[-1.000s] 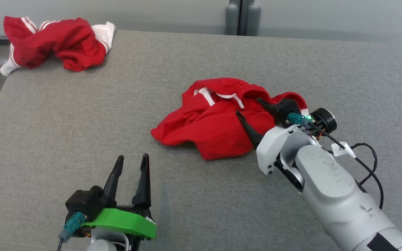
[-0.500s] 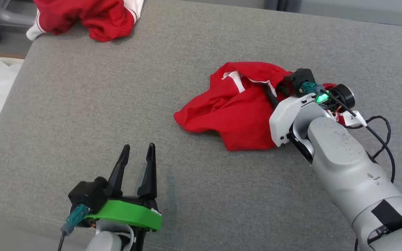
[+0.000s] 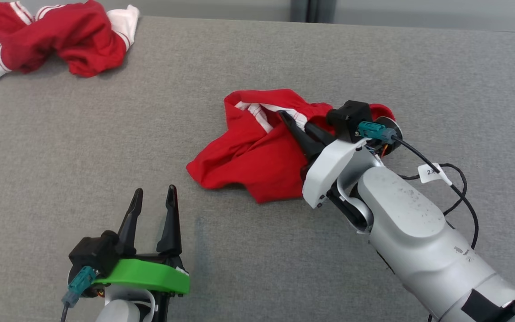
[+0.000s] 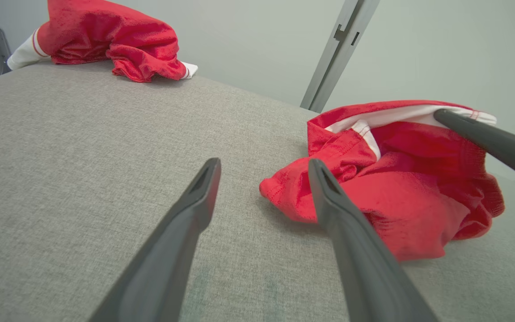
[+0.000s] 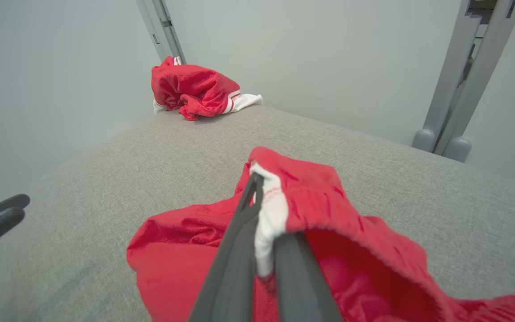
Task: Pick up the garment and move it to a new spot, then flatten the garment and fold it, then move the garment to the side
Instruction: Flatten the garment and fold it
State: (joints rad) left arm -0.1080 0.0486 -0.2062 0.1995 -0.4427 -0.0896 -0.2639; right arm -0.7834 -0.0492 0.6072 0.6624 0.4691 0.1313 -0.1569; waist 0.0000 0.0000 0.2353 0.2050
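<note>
1. Grey padded table: red garment lies crumpled mid-table; another red heap sits at the far left corner.
2. My right pincer is pressed together on its white waistband. My left pincer is spread, empty, nearby.
3. Cloth looks light, soft, prob. slippery. The thick band seems the best hold.

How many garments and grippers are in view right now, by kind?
Red garments: 2 (middle garment, corner garment)
Grippers: 2 (left gripper open, right gripper shut on the middle garment)
Total: 4
</note>
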